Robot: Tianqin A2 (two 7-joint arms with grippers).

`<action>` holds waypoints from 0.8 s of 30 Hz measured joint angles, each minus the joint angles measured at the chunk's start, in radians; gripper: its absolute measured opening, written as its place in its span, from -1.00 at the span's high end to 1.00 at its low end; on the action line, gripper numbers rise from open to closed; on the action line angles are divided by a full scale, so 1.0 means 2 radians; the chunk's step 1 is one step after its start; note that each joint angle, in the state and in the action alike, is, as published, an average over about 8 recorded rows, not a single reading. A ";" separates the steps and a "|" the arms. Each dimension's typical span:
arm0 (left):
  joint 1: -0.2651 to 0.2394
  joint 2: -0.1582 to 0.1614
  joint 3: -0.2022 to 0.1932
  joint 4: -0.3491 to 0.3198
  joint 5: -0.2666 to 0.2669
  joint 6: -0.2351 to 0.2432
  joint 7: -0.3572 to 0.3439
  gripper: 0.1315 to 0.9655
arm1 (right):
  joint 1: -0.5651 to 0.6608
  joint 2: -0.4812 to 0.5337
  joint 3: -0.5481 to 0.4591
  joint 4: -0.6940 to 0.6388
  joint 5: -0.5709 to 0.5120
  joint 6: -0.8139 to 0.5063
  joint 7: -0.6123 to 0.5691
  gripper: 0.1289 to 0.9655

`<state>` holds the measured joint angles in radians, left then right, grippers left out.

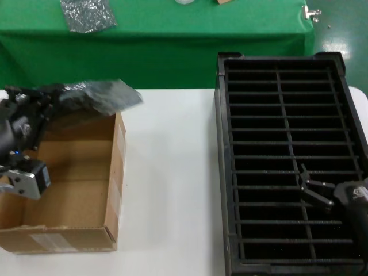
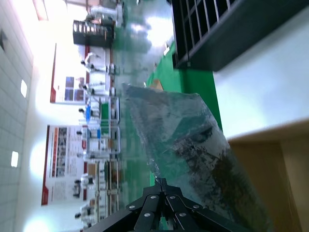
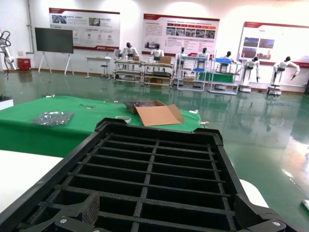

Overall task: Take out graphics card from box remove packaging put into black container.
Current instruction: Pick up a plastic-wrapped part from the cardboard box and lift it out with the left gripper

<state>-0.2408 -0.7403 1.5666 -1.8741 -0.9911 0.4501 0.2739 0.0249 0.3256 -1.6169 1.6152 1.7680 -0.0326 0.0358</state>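
My left gripper (image 1: 62,93) (image 2: 164,184) is shut on one edge of the packaging (image 1: 109,95) (image 2: 193,145), a silvery wrinkly bag held in the air over the far edge of the box (image 1: 115,167) (image 2: 275,164). A dark patch shows through the bag; the graphics card itself is hidden. The brown box stands open on the white table at the left, and its floor looks bare. My right gripper (image 1: 306,185) (image 3: 169,215) hangs open, holding nothing, over the near slots of the black container (image 1: 221,144) (image 3: 159,169) at the right.
The white table (image 1: 167,172) runs between box and container. Behind it is a green table (image 1: 172,40) with another crumpled silvery bag (image 1: 87,14) (image 3: 50,117) and an open carton (image 3: 157,115).
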 joint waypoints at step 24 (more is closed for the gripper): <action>0.043 0.017 0.042 -0.049 -0.027 -0.019 0.030 0.98 | 0.009 -0.020 0.010 0.016 0.003 -0.036 -0.029 -1.00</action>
<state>-0.1538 -0.7071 1.6507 -1.9730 -1.0450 0.4112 0.3332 0.0422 0.2862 -1.5969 1.6477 1.7739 -0.1052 -0.0226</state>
